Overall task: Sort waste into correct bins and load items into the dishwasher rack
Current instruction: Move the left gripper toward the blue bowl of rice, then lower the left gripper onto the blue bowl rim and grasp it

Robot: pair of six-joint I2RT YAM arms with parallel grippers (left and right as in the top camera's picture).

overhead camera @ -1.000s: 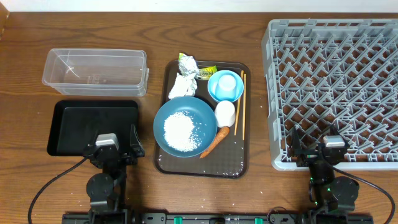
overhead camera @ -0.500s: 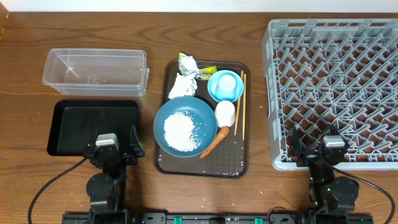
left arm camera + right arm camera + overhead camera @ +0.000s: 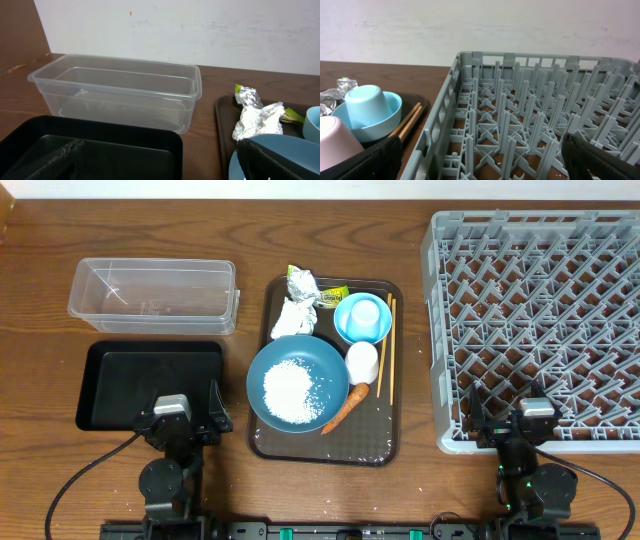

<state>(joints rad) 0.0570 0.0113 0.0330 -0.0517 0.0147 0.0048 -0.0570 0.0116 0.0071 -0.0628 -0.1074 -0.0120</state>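
Overhead view of a wooden table, with two robot arms at its near edge. At far left, a clear plastic tub (image 3: 150, 292) stands empty toward the back. Just in front of it lies a shallow black bin (image 3: 125, 380), also empty. The left gripper (image 3: 180, 414) hangs over the bin's near right corner with its fingers spread wide and nothing between them. In the middle sits a brown tray (image 3: 372, 438) carrying all the waste and dishes. At its back left corner are crumpled silver foil (image 3: 302, 280), a yellow-green packet (image 3: 335, 294) and crumpled white tissue (image 3: 292, 318). In front of these, a large blue bowl (image 3: 322, 366) holds a heap of white rice (image 3: 290, 390). To its right, a small light-blue bowl (image 3: 346, 330) holds an upturned pale cup (image 3: 366, 312), with a second whitish cup (image 3: 362, 362) in front of it. An orange carrot (image 3: 343, 408) leans on the big bowl's rim. Wooden chopsticks (image 3: 386, 345) lie along the tray's right side. At far right stands the large grey dishwasher rack (image 3: 432, 330), with nothing loaded among its pegs. The right gripper (image 3: 528, 420) sits at the rack's near edge, fingers fully parted and holding nothing.
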